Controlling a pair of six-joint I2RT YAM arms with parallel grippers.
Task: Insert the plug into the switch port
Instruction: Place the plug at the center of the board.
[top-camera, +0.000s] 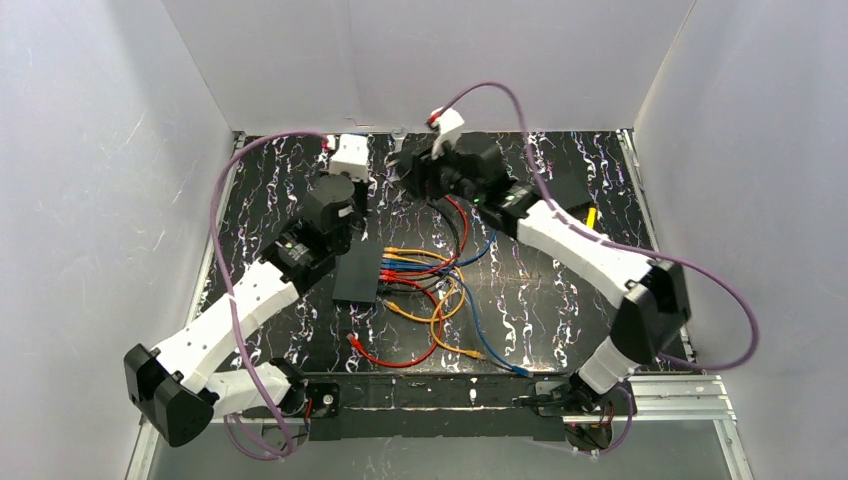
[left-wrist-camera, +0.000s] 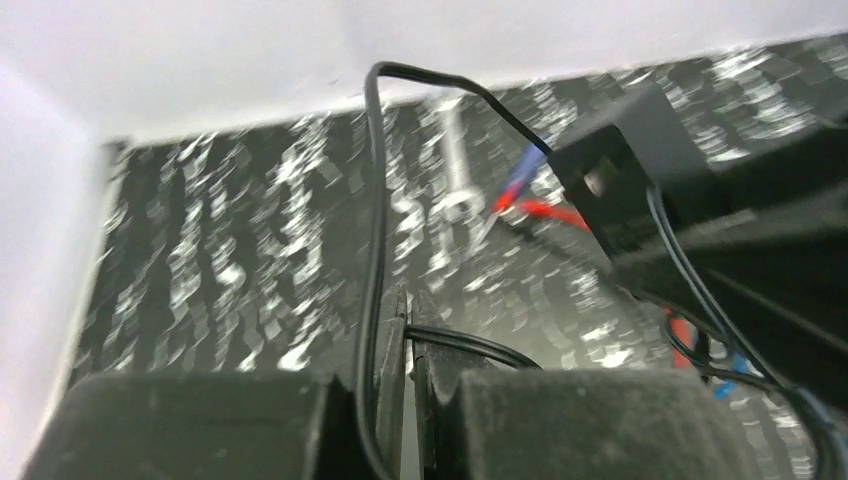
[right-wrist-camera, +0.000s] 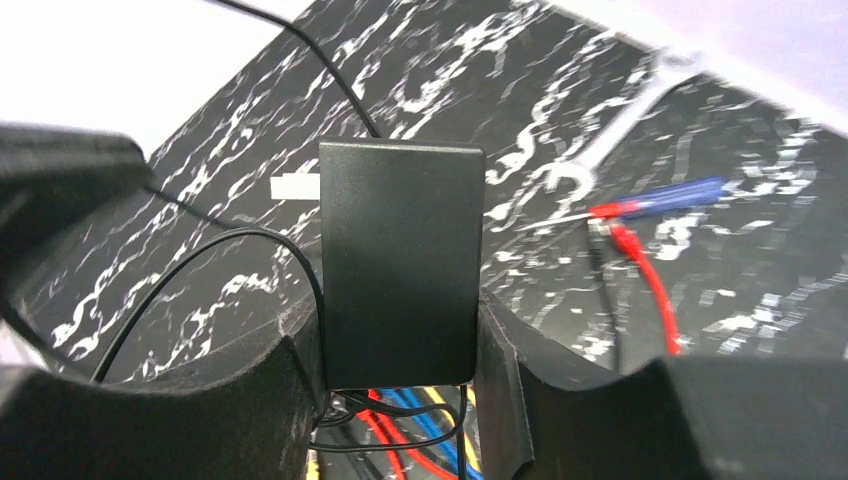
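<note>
The right pincer (right-wrist-camera: 398, 322) is clamped on the power adapter, whose long axis runs straight out past its fingertips. The left pincer (left-wrist-camera: 407, 312) is pinched together on a thin black cable (left-wrist-camera: 372, 180). The power adapter sits near, ahead and to its right. I cannot make out the plug.
</note>
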